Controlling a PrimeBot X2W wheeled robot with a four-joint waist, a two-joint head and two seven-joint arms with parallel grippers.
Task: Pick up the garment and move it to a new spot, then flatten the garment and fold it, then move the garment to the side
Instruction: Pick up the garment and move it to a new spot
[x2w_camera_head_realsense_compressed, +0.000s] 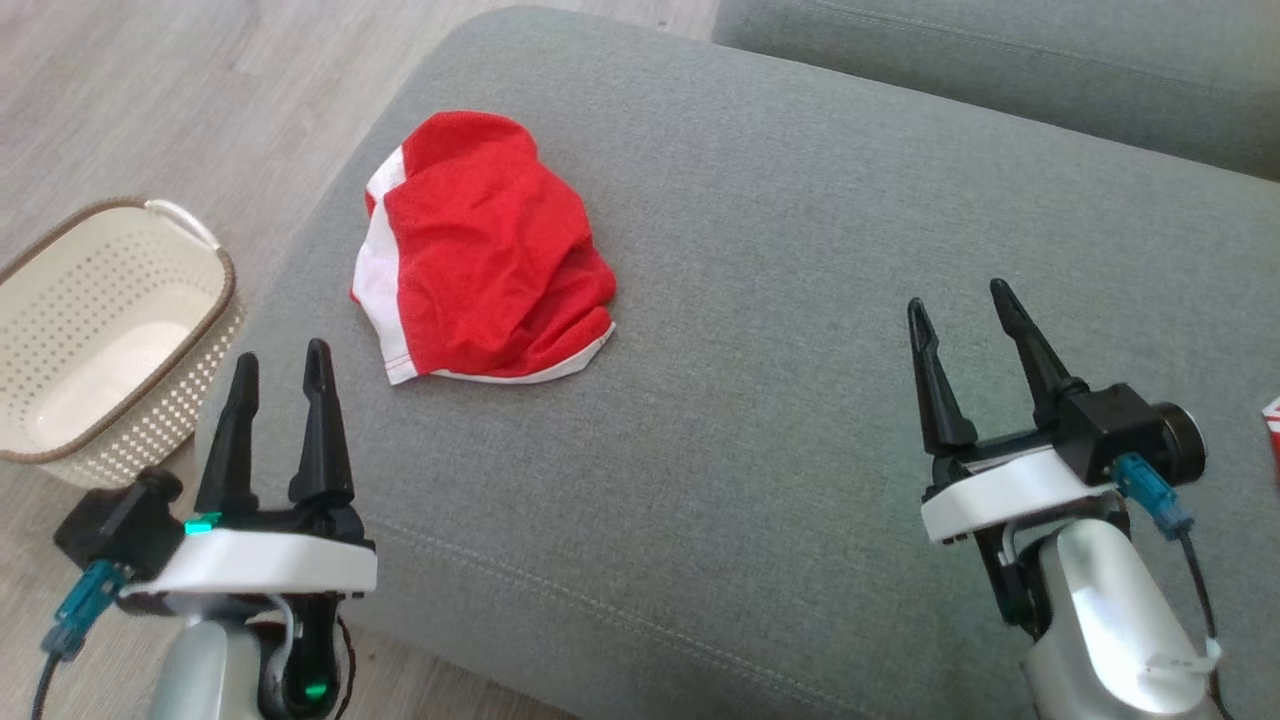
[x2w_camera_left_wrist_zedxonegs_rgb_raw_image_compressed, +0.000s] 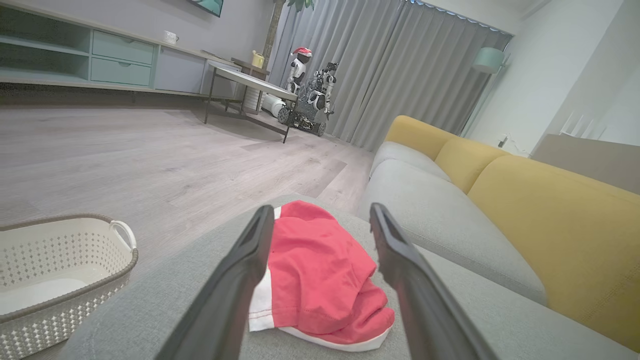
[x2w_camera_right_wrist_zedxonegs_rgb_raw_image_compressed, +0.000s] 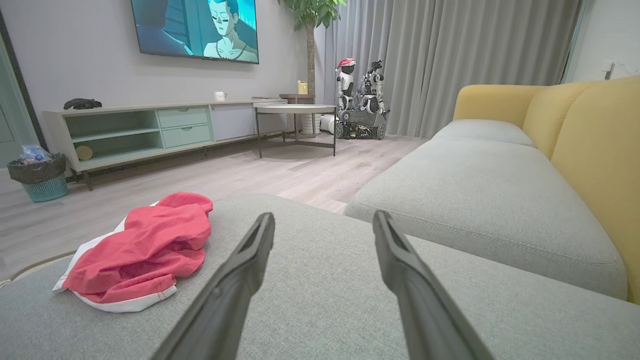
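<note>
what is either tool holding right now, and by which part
Nothing is held. The left tool and right tool stand open, apart from the red garment on the grey cushion.

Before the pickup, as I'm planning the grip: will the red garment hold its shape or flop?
Probably floppy: the garment lies crumpled in soft folds on the cushion. Likely light: the fabric looks thin. It may dangle when lifted.

garment (x2w_camera_head_realsense_compressed: 485, 250): red, white trim | crumpled | on grey cushion (x2w_camera_head_realsense_compressed: 760, 330)
</note>
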